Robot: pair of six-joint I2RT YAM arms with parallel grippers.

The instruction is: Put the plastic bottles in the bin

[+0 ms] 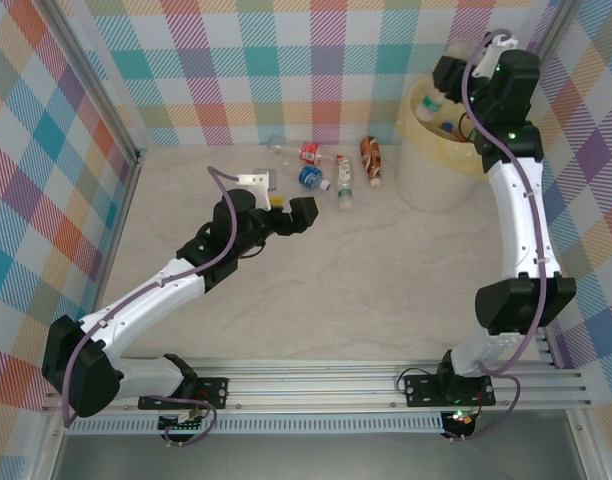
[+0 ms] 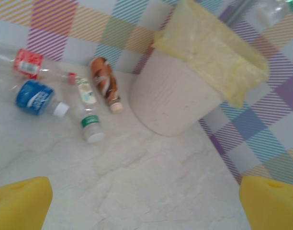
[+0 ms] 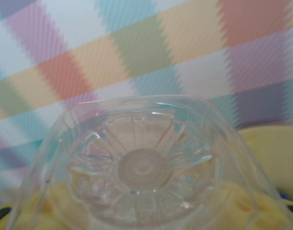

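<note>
Plaid walls (image 1: pixel 236 60) in pastel checks are enclosing a pale, marbled surface (image 1: pixel 316 300).

- Bin (image 1: pixel 431 180): round and pale yellow, lined with a yellowish bag. It is standing upright at the far right of the surface, against the back wall.
- Red-labelled bottle (image 2: pixel 28 62): clear, lying on its side near the back wall, well left of the bin.
- Blue-labelled bottle (image 2: pixel 35 97): white cap, lying just in front of the red-labelled one.
- Green-banded bottle (image 2: pixel 91 125): white cap, lying to the right of the blue-labelled one.
- Amber bottle (image 2: pixel 104 84): lying on its side nearest the bin, apart from its wall.
- Green-labelled bottle (image 1: pixel 433 104): held by the right fingers over the bin's mouth, where a blue cap (image 1: pixel 448 127) is showing.
- Left fingers (image 2: pixel 19 203): yellow-padded and spreading wide with nothing between them. They are hovering over bare surface near the loose bottles.
- Right fingers (image 1: pixel 451 72): hanging above the bin's far rim and pinching a clear bottle (image 3: pixel 144 167), whose moulded base is facing the wrist camera.
</note>
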